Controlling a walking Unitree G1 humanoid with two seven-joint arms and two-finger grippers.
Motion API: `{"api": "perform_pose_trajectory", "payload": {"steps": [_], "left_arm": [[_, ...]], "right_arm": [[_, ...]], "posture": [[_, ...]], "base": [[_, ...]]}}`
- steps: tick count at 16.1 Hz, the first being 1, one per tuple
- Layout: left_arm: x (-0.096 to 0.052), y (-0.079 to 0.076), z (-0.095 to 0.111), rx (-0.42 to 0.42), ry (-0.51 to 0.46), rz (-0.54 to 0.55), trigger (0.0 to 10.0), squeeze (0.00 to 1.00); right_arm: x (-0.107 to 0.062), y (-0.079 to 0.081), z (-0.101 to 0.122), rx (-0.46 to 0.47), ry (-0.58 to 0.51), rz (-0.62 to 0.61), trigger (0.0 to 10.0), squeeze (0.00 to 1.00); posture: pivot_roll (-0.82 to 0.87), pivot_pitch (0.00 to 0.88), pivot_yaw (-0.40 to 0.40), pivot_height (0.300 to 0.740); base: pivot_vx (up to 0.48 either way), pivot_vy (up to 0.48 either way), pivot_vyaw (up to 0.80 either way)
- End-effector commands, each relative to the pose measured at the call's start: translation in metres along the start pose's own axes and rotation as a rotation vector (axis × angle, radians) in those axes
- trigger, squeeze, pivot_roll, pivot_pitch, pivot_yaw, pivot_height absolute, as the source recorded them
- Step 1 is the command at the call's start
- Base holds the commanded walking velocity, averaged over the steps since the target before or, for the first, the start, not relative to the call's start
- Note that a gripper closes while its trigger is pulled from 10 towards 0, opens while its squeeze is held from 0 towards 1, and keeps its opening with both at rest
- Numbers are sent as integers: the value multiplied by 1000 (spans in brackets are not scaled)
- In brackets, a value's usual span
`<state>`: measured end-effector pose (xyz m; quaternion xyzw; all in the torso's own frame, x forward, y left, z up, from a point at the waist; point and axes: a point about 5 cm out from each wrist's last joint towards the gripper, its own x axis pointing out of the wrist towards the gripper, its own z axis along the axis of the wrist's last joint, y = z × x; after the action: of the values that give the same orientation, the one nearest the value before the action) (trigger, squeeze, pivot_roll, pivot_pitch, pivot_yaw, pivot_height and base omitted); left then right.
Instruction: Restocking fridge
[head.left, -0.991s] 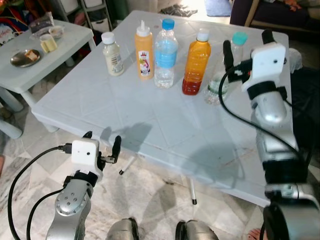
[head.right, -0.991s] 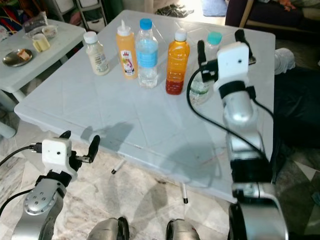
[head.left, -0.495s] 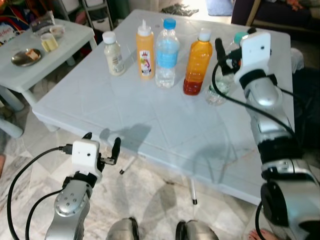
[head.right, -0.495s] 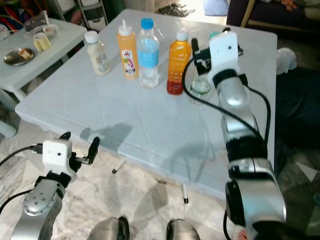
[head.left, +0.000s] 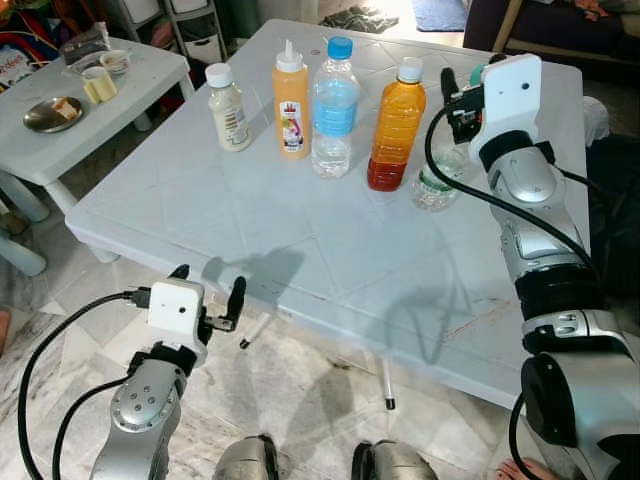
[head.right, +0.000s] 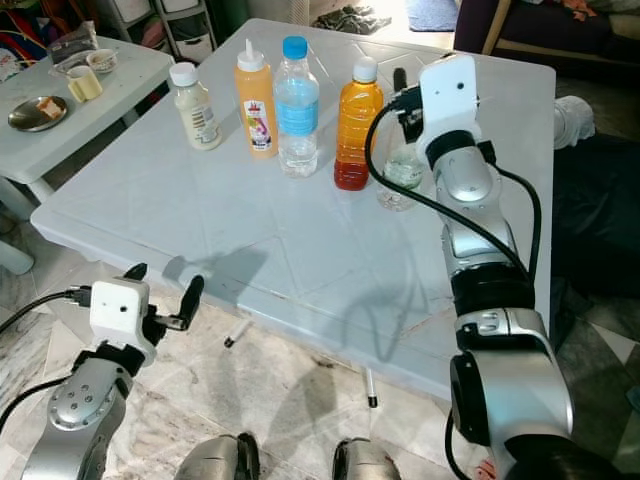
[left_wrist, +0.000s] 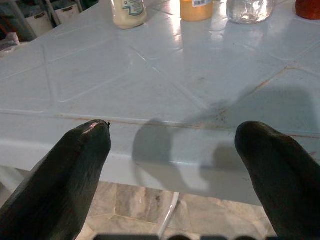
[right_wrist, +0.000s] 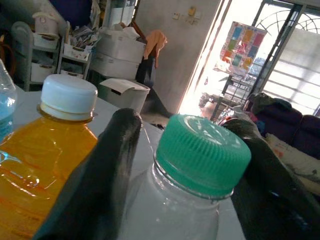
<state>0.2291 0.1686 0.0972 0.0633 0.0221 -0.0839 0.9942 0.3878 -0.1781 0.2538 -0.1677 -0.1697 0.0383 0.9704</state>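
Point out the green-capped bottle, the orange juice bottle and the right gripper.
Green-capped bottle (right_wrist: 202, 152), right wrist view, on its cap.
Orange juice bottle (head.left: 397, 125), left eye view, on its body.
Right gripper (right_wrist: 187, 165), right wrist view, between its fingertips.

Right pincer (right_wrist: 180, 165) raised with fingers spread; left pincer (left_wrist: 172, 150) low, fingers parted.
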Motion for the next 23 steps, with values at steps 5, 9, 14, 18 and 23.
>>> {"api": "perform_pose_trajectory", "payload": {"steps": [5, 9, 14, 18, 23], "left_arm": [[-1, -1, -2, 19, 13, -10, 10000, 0], [-4, -1, -11, -6, 67, 43, 10000, 0], [0, 1, -14, -14, 87, 78, 10000, 0], [1, -5, -15, -17, 91, 68, 10000, 0], [2, -3, -14, -12, 85, 87, 10000, 0]], "right_arm": [[-7, 3, -13, 8, 93, 11, 0, 0], [-22, 16, -23, 59, 127, 2, 0, 0], [-73, 47, -22, 147, 3, 11, 4863, 0], [-88, 67, -14, 190, -30, 87, 10000, 0], [-82, 71, -3, 183, -86, 147, 10000, 0]], "posture": [[-16, 145, 43, 740], [-22, 133, 48, 740], [-37, 114, 37, 740], [-38, 121, 32, 740], [-42, 128, 24, 740]], "base": [[0, 0, 0], [0, 0, 0], [0, 0, 0], [0, 0, 0], [0, 0, 0]]}}
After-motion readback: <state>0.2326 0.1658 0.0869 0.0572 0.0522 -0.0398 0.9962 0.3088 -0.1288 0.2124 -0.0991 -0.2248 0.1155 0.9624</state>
